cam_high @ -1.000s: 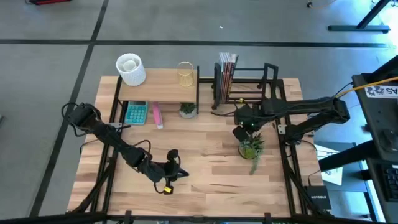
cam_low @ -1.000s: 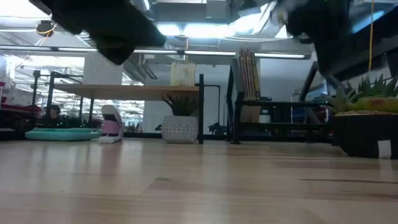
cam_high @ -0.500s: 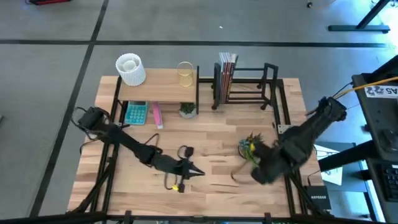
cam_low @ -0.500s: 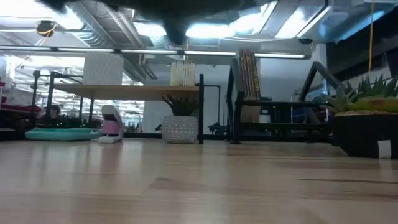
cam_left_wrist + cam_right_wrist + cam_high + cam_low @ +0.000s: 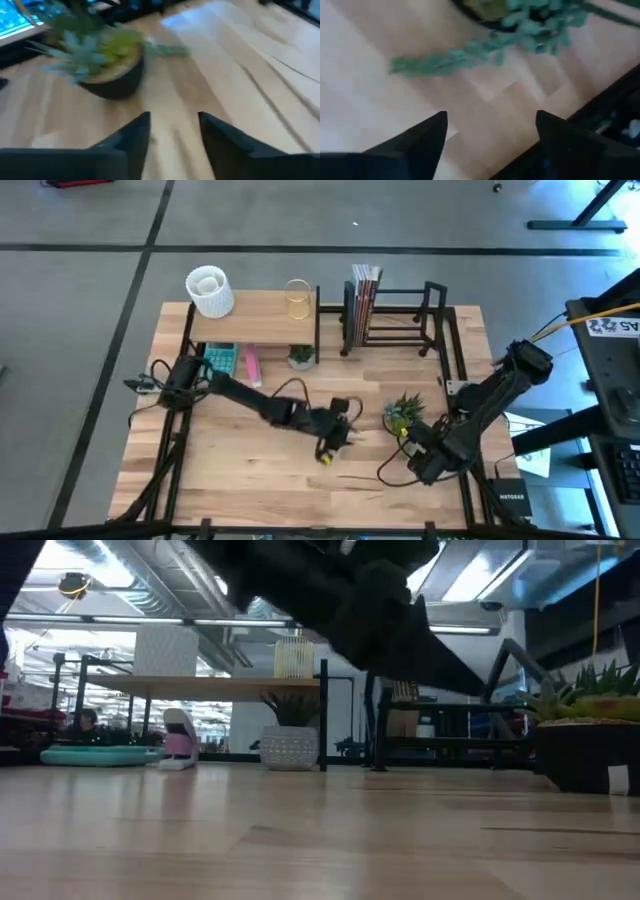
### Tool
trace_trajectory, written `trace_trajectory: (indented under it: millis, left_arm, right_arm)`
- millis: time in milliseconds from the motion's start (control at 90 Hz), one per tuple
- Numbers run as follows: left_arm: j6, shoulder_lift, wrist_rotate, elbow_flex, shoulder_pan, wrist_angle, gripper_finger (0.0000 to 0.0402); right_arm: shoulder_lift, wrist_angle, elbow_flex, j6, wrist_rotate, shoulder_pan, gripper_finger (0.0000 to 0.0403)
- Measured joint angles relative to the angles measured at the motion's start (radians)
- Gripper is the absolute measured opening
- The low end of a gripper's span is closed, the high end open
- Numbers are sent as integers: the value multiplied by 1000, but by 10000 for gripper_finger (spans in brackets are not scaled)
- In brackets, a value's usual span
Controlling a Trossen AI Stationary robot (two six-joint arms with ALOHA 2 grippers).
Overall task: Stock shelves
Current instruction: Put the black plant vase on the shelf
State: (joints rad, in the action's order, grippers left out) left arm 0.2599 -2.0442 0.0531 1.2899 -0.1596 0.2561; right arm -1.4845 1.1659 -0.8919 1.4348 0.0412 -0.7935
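Seen from above, a light-wood table (image 5: 300,470) fills the middle of the frame. At upper left stands a small shelf (image 5: 255,320), a pale wooden board on thin black legs. On its board sit a white, textured round pot (image 5: 210,290) and an open yellowish wire holder. Under the board lie a flat teal calculator (image 5: 218,360), a pink object (image 5: 251,366) and a small plant in a white pot (image 5: 301,357). At upper centre right stands a black open-bar metal rack (image 5: 400,320) holding upright books (image 5: 364,292) at its left end.

At centre right a leafy plant in a dark round pot (image 5: 402,416) stands on the table, one long green sprig trailing over the boards.

The left pincer (image 5: 340,430) sits mid-frame, just left of the plant, its dark fingers (image 5: 132,135) spread and holding nothing. The right pincer (image 5: 418,448) sits at lower right, just below the plant, its fingers (image 5: 425,135) spread wide and empty.
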Motion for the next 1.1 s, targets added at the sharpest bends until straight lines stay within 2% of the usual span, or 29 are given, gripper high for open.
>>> trace_trajectory:
  millis: [189,333,500,633,733,933,1100]
  left_arm:
    - [62,-44,-119,2,105,51,243]
    - [92,-114,-129,10,130,123,266]
    - [92,-185,-132,93,147,125,278]
    - [82,-241,-169,177,150,109,288]
    - [81,-273,-195,230,145,65,292]
    - [64,-305,-218,249,129,6,293]
    - [17,-304,-218,248,110,-17,293]
  right_arm:
    - [1,-69,69,-136,25,79,302]
    - [1,-70,79,-221,79,124,302]
    - [2,-112,99,-323,109,167,302]
    - [2,-186,135,-397,111,206,302]
    - [2,-254,142,-450,150,228,302]
    - [-2,-411,142,-546,214,263,302]
    - [-4,-498,143,-554,238,277,302]
